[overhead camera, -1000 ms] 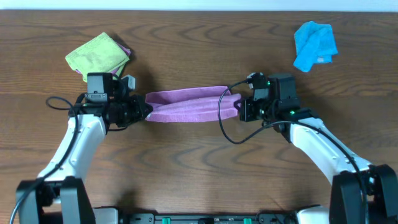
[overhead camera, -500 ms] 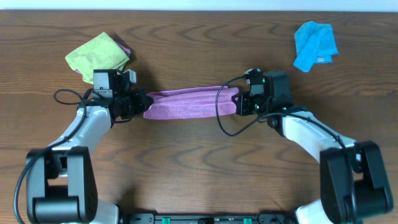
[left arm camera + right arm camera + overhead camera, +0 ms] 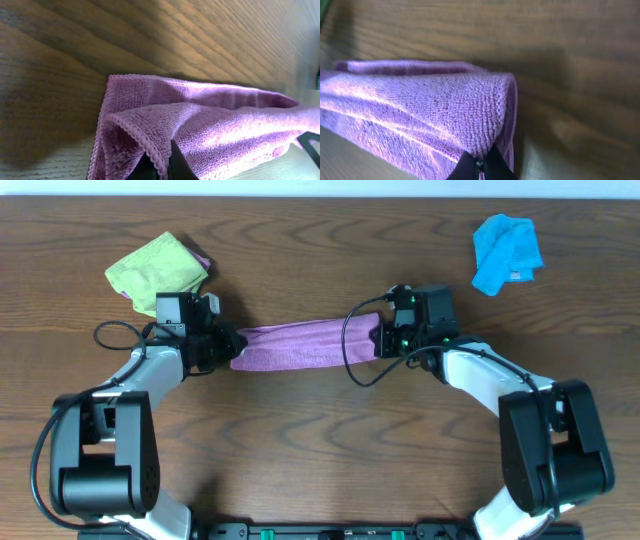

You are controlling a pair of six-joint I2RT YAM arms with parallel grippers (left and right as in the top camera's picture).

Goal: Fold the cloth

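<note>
The purple cloth (image 3: 298, 345) lies stretched as a folded strip across the middle of the table between both arms. At its left end my left gripper (image 3: 228, 348) is shut on the cloth's hemmed edge (image 3: 155, 150), pinched between the dark fingertips (image 3: 176, 165). At the right end my right gripper (image 3: 380, 342) is shut on the cloth's folded end (image 3: 485, 135), its fingertips (image 3: 492, 165) squeezing the layers from below. In both wrist views the cloth (image 3: 420, 110) rests low against the wood. No tag shows on the purple cloth.
A lime-green cloth (image 3: 157, 269) lies crumpled at the back left, close behind the left arm. A bright blue cloth (image 3: 506, 252) sits at the back right. A black cable (image 3: 352, 365) loops over the purple cloth's right part. Bare wood lies in front.
Both grippers have carried the cloth's ends slightly toward the back of the table, and the right one moved left. The strip now sits flatter and narrower.
</note>
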